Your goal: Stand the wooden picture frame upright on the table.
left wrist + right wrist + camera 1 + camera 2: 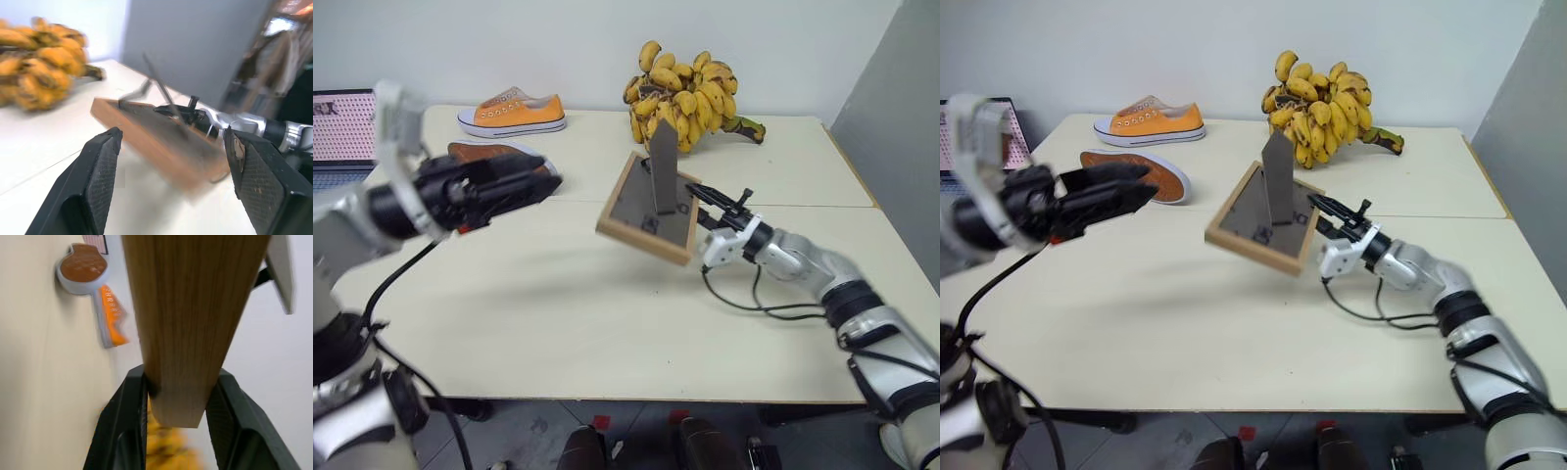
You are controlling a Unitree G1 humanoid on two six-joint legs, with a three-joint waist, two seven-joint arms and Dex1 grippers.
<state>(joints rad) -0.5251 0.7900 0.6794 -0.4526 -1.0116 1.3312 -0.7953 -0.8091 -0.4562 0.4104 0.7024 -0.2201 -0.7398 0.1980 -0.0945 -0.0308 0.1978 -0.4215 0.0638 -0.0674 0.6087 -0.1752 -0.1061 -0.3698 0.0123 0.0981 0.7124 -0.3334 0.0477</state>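
Note:
The wooden picture frame (644, 217) hangs tilted over the middle of the table (558, 323), its dark grey back facing up and its fold-out stand (663, 166) sticking upward. My right gripper (698, 200) is shut on the frame's right edge; in the right wrist view its fingers (128, 423) clamp the light-wood rim (186, 308). Whether the frame's lower edge touches the tabletop I cannot tell. My left gripper (544, 177) hovers open to the frame's left, apart from it. In the left wrist view its fingers (98, 171) stand wide with the frame (161, 147) beyond them.
A bunch of bananas (683, 90) lies behind the frame. An orange shoe (514, 113) stands at the back left, and a second shoe (489, 154) lies sole-up partly behind my left gripper. A pink patterned screen (342, 125) stands at the far left. A black cable (754, 305) trails under my right arm.

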